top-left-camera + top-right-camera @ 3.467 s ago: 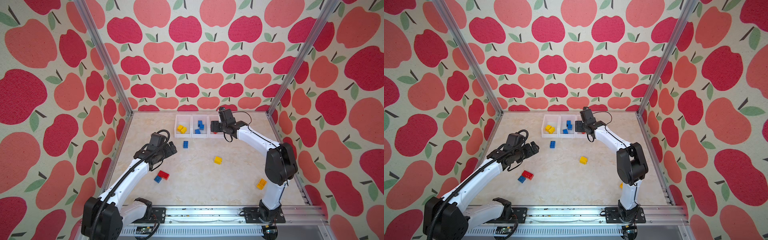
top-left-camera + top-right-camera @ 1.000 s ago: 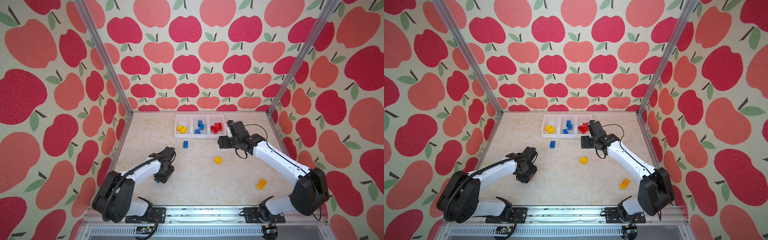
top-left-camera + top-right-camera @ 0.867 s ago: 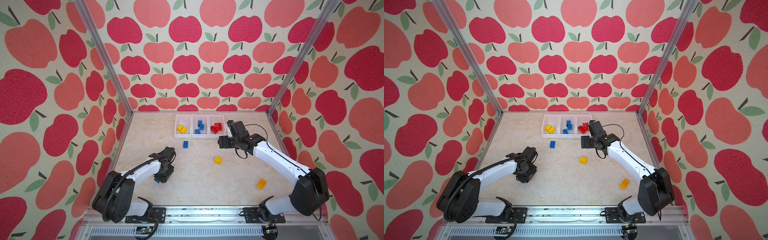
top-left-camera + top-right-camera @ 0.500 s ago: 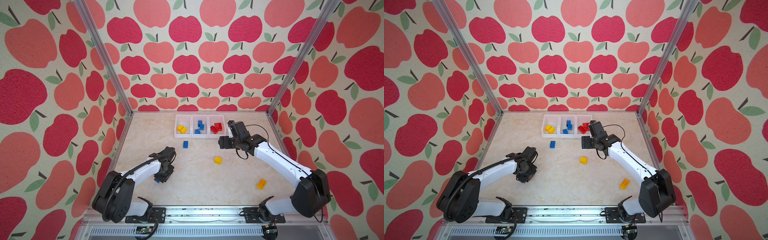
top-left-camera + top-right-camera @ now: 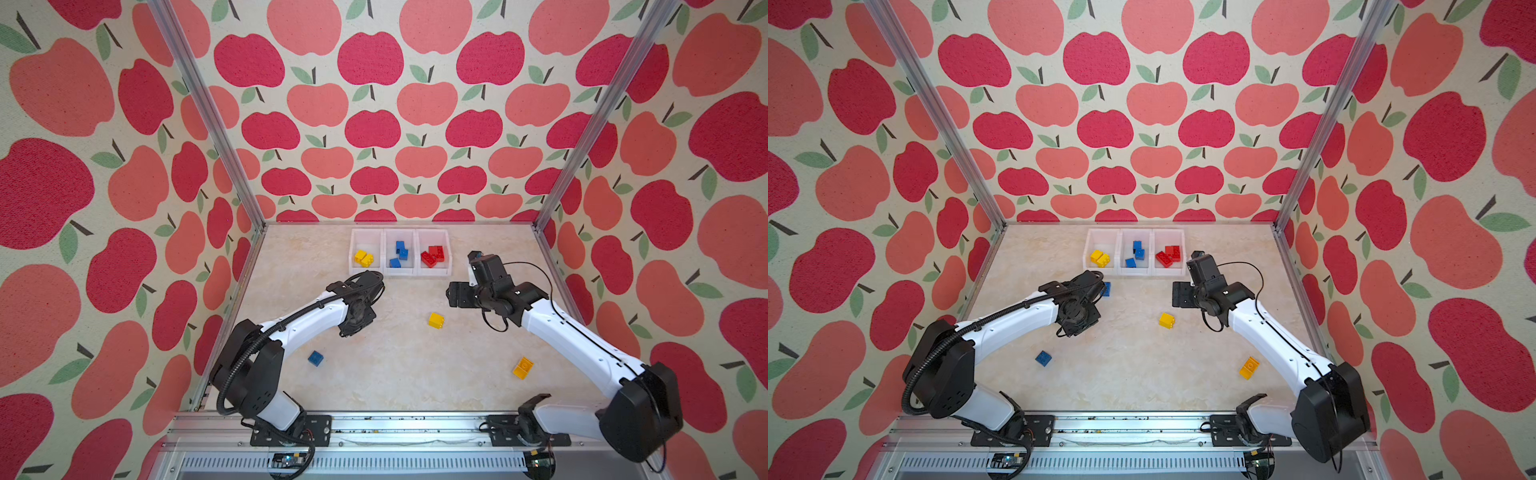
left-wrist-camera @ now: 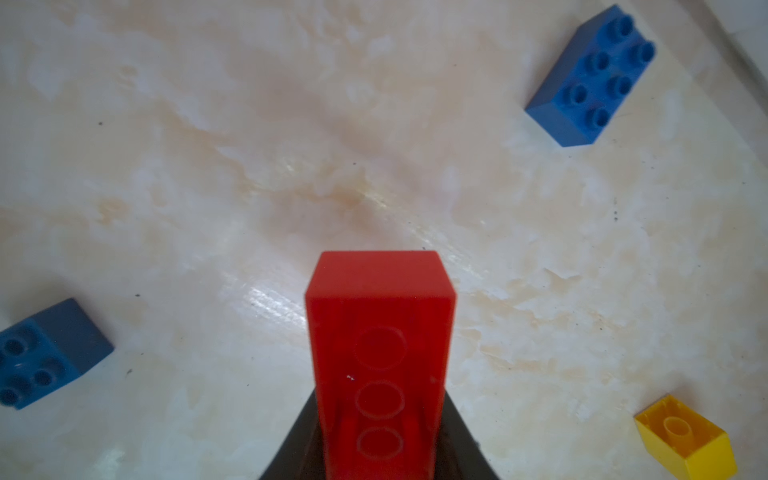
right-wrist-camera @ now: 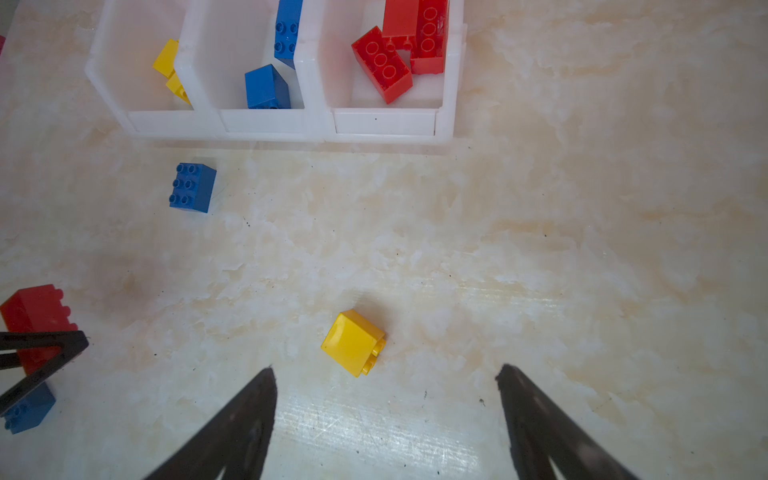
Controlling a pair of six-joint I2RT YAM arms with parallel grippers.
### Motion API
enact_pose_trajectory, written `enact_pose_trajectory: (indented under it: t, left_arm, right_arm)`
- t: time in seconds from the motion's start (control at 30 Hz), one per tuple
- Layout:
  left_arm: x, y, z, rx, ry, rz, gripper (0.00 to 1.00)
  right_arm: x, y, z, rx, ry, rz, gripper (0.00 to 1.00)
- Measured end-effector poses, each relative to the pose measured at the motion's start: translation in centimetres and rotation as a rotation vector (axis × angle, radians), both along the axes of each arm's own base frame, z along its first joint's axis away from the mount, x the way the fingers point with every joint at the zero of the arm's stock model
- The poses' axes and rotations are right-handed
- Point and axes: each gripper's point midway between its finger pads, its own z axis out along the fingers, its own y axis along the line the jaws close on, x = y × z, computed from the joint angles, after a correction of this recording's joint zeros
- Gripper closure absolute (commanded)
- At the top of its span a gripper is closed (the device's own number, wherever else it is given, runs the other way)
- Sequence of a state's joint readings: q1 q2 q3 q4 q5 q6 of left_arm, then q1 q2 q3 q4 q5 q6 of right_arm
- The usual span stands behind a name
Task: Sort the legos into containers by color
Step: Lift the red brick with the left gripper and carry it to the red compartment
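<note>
Both top views: containers (image 5: pixel 399 272) are sitting in a row at upper centre, probably so either arm can reach them; the yellow bin is holding two, the blue three, the red apparently three, overlapping; left gripper (image 5: pixel 353 328) is pointing down at centre-left, its load hidden here; right gripper (image 5: pixel 456 295) is hanging at centre-right, near the yellow square lego (image 5: pixel 436 320); yellow oblong lego (image 5: pixel 523 368) is lying lower right, blue square lego (image 5: pixel 316 358) lower left; blue oblong lego (image 5: pixel 1106 289) is peeking past the left wrist in a top view. Left wrist view: the pincer is clenching the red lego (image 6: pixel 380 332) by its long sides, hollow underside to camera, seemingly clear of the table (image 6: pixel 249 166); likely bound for the red bin. Right wrist view: the pincer is standing released, wide, the yellow square just ahead of its tips; likely the next pick. Loose: two blue, two yellow; one red grasped.
</note>
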State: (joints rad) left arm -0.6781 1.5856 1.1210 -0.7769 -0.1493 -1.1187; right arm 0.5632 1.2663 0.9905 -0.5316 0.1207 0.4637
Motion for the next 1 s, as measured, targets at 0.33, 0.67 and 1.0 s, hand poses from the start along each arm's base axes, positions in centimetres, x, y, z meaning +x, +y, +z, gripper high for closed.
enact_pose_trajectory:
  t: [0.33, 0.67, 1.0]
  left_arm:
    - [6.4, -7.1, 3.9, 0.054, -0.150, -0.279, 0.76]
    - [12.9, -13.7, 5.5, 0.031, -0.250, -0.434, 0.76]
    - [17.0, -19.4, 6.0, -0.058, -0.325, -0.540, 0.77]
  right_arm:
    - [-1.5, -1.4, -0.5, 0.025, 0.012, -0.044, 0.14]
    - [-2.4, -2.1, -0.1, 0.048, 0.004, -0.070, 0.14]
    - [-2.6, -2.7, 0.3, 0.054, -0.002, -0.091, 0.14]
